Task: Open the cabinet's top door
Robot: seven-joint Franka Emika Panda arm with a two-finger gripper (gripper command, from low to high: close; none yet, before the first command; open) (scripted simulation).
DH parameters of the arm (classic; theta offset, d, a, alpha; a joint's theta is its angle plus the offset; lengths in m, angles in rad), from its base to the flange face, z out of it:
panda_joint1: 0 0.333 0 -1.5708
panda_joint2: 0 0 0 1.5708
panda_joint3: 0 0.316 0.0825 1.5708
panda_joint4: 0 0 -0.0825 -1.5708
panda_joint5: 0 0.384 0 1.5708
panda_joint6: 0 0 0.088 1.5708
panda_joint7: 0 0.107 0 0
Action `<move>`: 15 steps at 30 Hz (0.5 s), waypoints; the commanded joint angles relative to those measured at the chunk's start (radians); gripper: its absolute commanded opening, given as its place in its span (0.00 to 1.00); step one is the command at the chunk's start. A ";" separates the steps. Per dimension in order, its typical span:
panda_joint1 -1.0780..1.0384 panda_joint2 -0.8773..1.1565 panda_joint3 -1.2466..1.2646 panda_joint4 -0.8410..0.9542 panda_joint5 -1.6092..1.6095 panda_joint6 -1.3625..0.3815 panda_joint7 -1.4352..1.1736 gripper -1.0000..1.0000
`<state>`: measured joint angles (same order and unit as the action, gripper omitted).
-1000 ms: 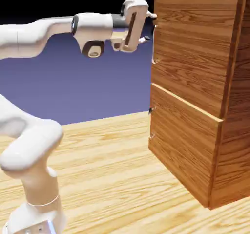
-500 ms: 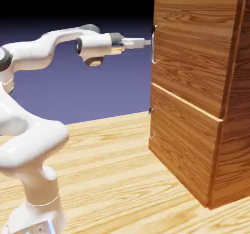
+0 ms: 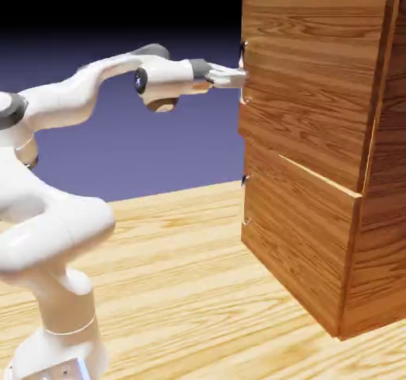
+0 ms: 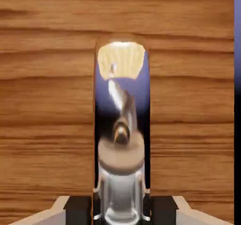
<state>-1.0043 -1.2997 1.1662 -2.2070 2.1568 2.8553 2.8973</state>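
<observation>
A pale, light-grained wooden table (image 3: 182,267) runs beneath a plain blue-violet backdrop (image 3: 143,152). Largest on it is the tall reddish-brown grained-wood cabinet (image 3: 297,239), at the exterior view's right. Its upper wood-grain door (image 3: 313,85) sits above the shorter lower panel (image 3: 293,212), its handle edge standing slightly out of line with that panel, so it looks just ajar. The white jointed robot arm (image 3: 59,228) reaches across from the left. Its two-finger gripper (image 3: 242,77) is closed on the curved, shiny silver handle (image 4: 121,191), one fingertip either side, presumably because that grip suits a pull. The lower silver handle (image 3: 245,200) sits below, apart from the fingers. Nothing visible blocks the door's outward swing except the arm itself, which should probably back off along an arc.
</observation>
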 commanded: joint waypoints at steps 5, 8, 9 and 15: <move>0.083 -0.152 -0.106 -0.174 0.037 -0.217 0.000 0.00; 0.120 -0.239 -0.164 -0.273 0.047 -0.347 0.000 0.00; 0.131 -0.267 -0.184 -0.305 0.049 -0.391 0.000 0.00; 0.159 -0.421 -0.305 -0.479 0.042 -0.652 0.001 0.00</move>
<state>-0.8454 -1.7202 0.8615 -2.6865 2.1970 2.2048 2.8974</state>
